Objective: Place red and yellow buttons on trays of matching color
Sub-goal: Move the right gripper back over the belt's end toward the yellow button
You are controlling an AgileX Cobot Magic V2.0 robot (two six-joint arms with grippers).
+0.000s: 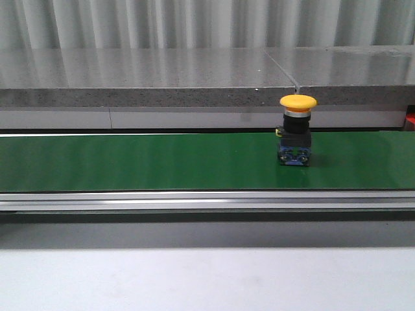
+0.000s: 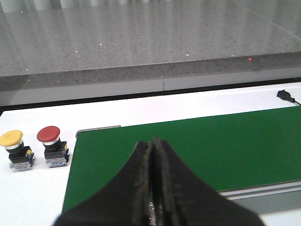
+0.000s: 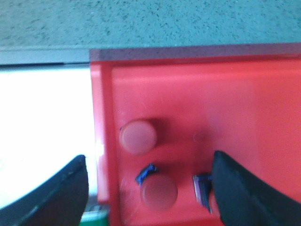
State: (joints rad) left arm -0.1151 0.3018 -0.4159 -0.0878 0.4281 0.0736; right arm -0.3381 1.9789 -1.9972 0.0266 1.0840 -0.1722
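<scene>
A: Where is the yellow button (image 1: 297, 129)?
B: It stands upright on the green belt (image 1: 142, 162). No gripper shows in the front view, so I cannot say how far it is from them. Behind the belt runs a long grey stone ledge (image 1: 162, 78).

A: Are there more buttons?
B: Yes. In the left wrist view a second yellow button (image 2: 15, 150) and a red button (image 2: 53, 146) stand side by side on the white tabletop (image 2: 37, 188). They are ahead of the left gripper (image 2: 151, 155) and off to one side, just past the edge of the green belt.

A: What is the left gripper doing?
B: Its two fingers are pressed together with nothing between them. It hangs over the green belt.

A: And the right gripper (image 3: 146, 188)?
B: Its fingers are spread wide. It hangs right over the red tray (image 3: 244, 108). Two red buttons (image 3: 137, 137) lie in the tray under the gap, and part of a third peeks out beside one finger. The picture is blurry.

A: Anything else?
B: A small black plug (image 2: 286, 95) lies on the tabletop, far from the left gripper.
</scene>
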